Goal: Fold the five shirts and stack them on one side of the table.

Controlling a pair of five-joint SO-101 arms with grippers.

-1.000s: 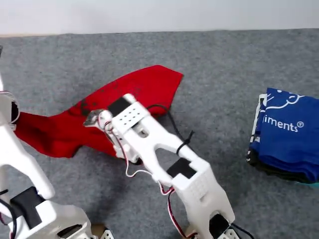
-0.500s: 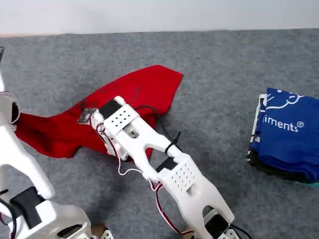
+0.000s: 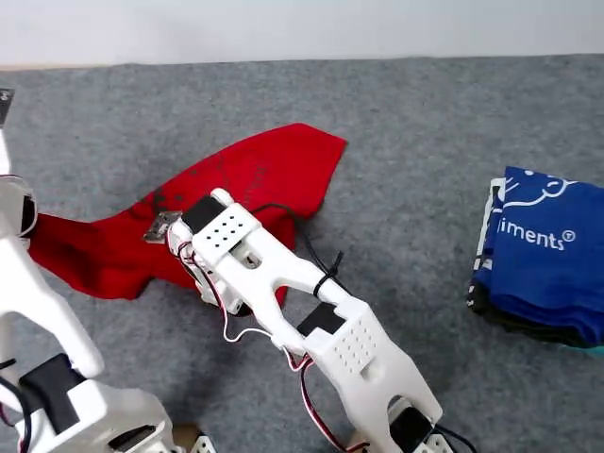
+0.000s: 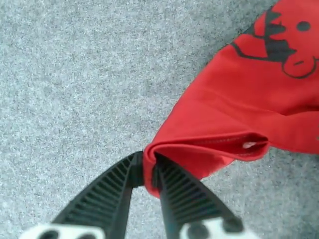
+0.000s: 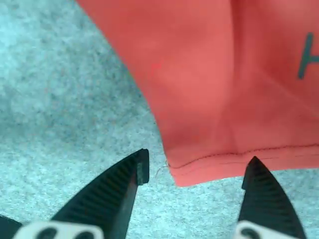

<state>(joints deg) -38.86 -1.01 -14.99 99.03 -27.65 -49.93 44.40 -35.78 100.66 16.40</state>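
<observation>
Pinching a bunched edge of the red shirt (image 4: 239, 99), sprawled on the surface (image 3: 425, 123), between the clamped jaws of the left gripper (image 4: 148, 163). Easing the right gripper (image 5: 199, 167), jaws spread, across to the hem corner over the last second, likely lining up a fold.

A shirt (image 3: 264, 170) lies on the table (image 3: 425, 113), left of centre, running from the left edge back toward the middle. A stack (image 3: 543, 269) of folded shirts sits at the table's right edge, well apart from it. The left arm (image 3: 38, 302) stands at the near left corner, beside the shirt's left end. Its gripper (image 4: 148, 158) pinches a fold at the shirt's edge. The right arm (image 3: 311, 321) reaches from the near side over the shirt's front edge. Its gripper (image 5: 199, 159) hangs with jaws spread on either side of a hem corner.
</observation>
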